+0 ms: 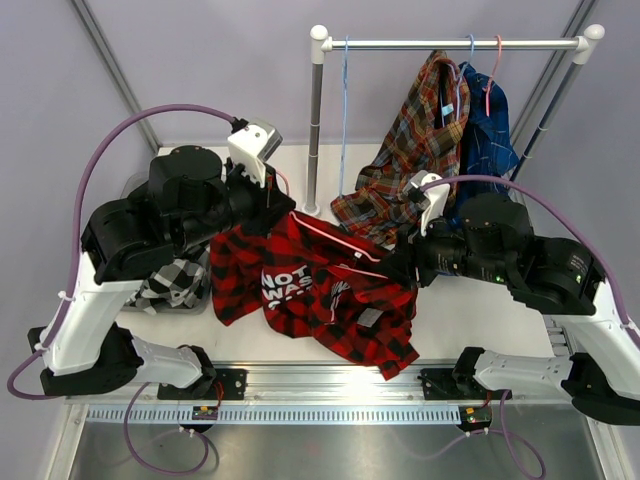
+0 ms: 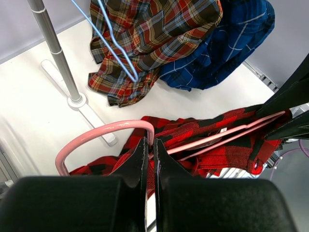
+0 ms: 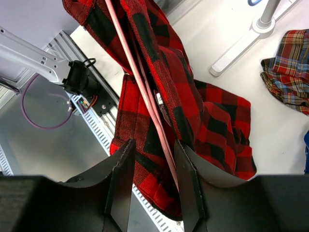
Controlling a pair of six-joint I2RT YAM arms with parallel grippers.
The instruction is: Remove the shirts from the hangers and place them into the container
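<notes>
Right now the red-and-black check shirt [image 1: 330, 300] is strung between the two arms above the white bench [image 1: 455, 320], low in the middle of the scene. It is a bold check, red squares against black, with white block lettering [image 1: 285, 283] on the part facing up. The cloth sags in crumpled folds, one flap drooping toward the near edge. A pink hanger [image 2: 104, 133] is threaded inside it, its thin wire running along the cloth.

The left end effector [image 2: 150, 147] is closed tight on that hanger just by the hooked top, with the wire pressed between the fingers. The right end effector [image 3: 152, 157] straddles the hanger wire and a fold of the shirt at the other end, jaws apart; whether they pinch anything I cannot tell.

The black-and-white check shirt [image 1: 175, 285] lies bunched in the smoky container [image 1: 137, 187] under the left arm. Behind, the tartan shirt [image 1: 420, 140] and the blue shirt [image 1: 490, 130] hang side by side on the silver rail [image 1: 450, 44], the tartan's hem pooled on the bench. A bare light blue hanger [image 1: 345, 100] dangles near the rail's left end.
</notes>
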